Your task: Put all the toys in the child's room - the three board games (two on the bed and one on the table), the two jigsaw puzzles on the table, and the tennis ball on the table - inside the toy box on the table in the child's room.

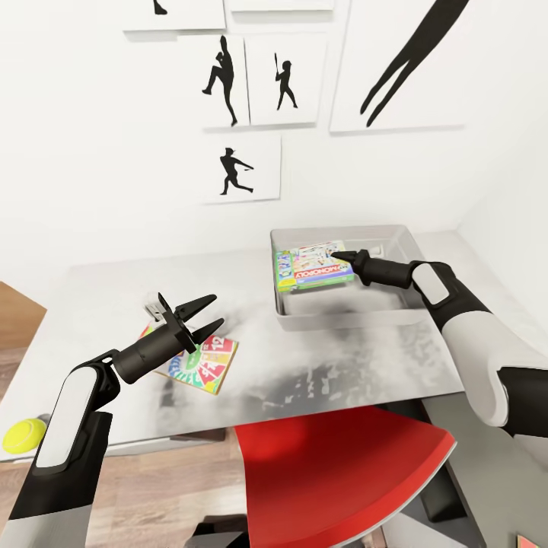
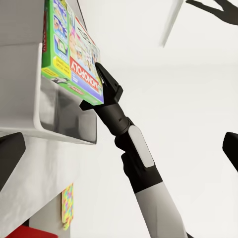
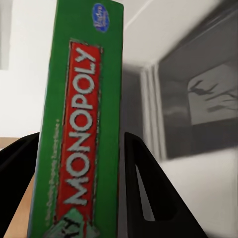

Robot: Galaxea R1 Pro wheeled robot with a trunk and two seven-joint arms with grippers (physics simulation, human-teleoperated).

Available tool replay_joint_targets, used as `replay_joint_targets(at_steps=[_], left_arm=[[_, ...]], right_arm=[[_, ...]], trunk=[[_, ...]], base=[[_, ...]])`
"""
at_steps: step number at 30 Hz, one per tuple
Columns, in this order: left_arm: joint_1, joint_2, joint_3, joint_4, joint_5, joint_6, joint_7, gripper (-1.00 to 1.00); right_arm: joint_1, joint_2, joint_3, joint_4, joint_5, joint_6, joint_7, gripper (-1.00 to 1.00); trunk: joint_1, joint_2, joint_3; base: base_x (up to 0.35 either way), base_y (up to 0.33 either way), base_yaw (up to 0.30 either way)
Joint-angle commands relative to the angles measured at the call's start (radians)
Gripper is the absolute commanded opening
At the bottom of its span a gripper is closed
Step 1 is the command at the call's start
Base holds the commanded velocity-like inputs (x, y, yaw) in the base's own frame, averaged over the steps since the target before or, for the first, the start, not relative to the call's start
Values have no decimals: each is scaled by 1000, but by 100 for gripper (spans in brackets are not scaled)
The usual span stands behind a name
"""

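Head view shows the right hand (image 1: 344, 257) clamped on the Monopoly box (image 1: 316, 268) inside the toy box (image 1: 342, 316) at the worktop's far right corner. Released tilted, it could lean against the wall. Left hand (image 1: 205, 316) hangs unclenched.

On the table (image 1: 320, 365): toy box (image 1: 396, 308) far right, Monopoly game (image 1: 316, 268) inside; another board game (image 1: 199, 364) near left; tennis ball (image 1: 24, 434) leftmost.

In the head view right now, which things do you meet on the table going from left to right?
Tennis ball → left pincer → Monopoly box inside the toy box → right pincer.
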Motion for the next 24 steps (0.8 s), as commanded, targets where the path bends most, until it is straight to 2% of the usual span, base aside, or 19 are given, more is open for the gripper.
replay_joint_targets(at_steps=[1, 24], left_arm=[[-1, 0, 1, 0, -10, 4, -10, 100], [-1, 0, 1, 0, -11, 4, -10, 100]], right_arm=[[-1, -1, 0, 0, -2, 5, 1, -100], [-1, -6, 0, -7, -3, 5, 1, -100]], trunk=[[0, -2, -2], [0, -2, -8]], base=[[0, 0, 0], [0, 0, 0]])
